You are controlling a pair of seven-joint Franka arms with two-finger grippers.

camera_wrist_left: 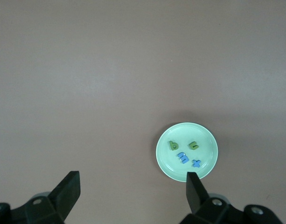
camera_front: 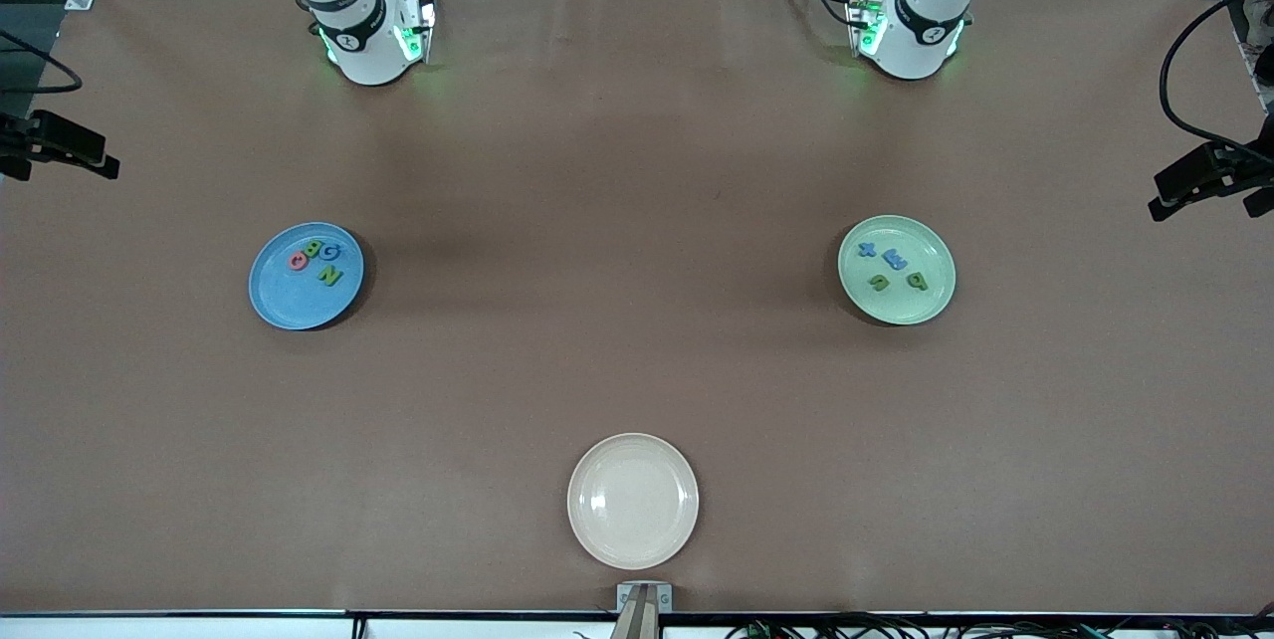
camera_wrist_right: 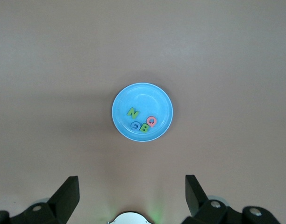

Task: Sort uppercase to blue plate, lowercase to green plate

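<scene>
Blue plate (camera_front: 289,306) toward right arm's end of worktop (camera_front: 617,221); held four uppercase letters: red-pink Q (camera_front: 298,262), green B (camera_front: 314,249), blue G (camera_front: 332,250), green N (camera_front: 329,275), clustered in the part of the plate farther from front camera. Green plate (camera_front: 901,309) toward left arm's end; held four lowercase letters: blue x (camera_front: 867,249), blue m (camera_front: 894,260), green n (camera_front: 878,281), green b or q. Cream plate (camera_front: 633,500) nearest front camera, midway between ends, nothing on it. Left gripper (camera_wrist_left: 133,186) raised above worktop, green plate just beside one fingertip in left wrist view; jaws spread wide, gripping nothing. Right gripper (camera_wrist_right: 132,189) raised above worktop near its base, blue plate in view below; jaws spread wide, gripping nothing. Both arms moving slowly.
</scene>
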